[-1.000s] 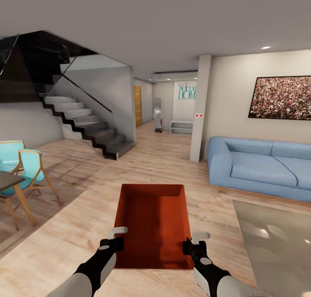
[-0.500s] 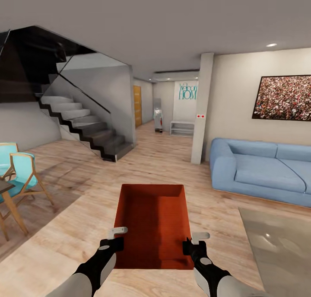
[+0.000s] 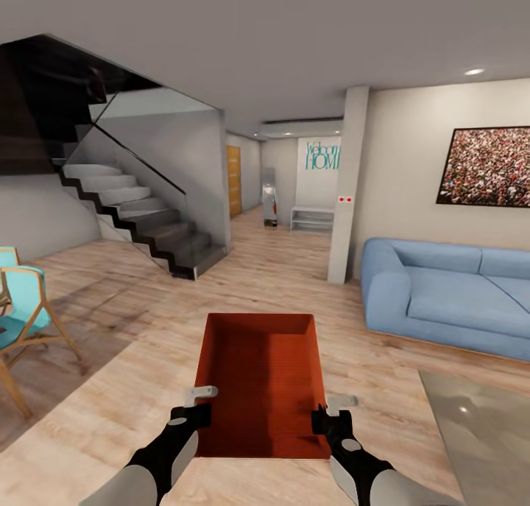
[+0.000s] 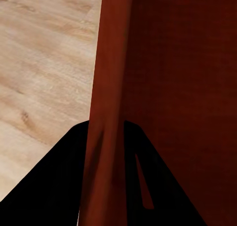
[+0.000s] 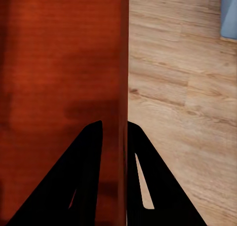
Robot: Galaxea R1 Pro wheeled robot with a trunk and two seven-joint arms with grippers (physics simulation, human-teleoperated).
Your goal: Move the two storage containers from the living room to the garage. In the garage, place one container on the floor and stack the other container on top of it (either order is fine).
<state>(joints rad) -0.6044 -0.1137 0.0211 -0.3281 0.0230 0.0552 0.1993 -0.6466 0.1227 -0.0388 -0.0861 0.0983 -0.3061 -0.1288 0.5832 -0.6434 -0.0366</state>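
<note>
Both claws are pinching the storage container [image 3: 259, 384] by its side walls, left claw [image 3: 197, 401] and right claw [image 3: 333, 410], carrying it low over the living room's wood floor [image 3: 294, 285]. I'd keep it level and steer between the staircase [image 3: 140, 222] and the blue sofa [image 3: 442, 296].

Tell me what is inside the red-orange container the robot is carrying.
Nothing: the storage container shows a bare red-orange bottom and inner walls. The left claw and right claw pinch its side walls. Light wood floor lies around it; the floor beneath is covered.
</note>
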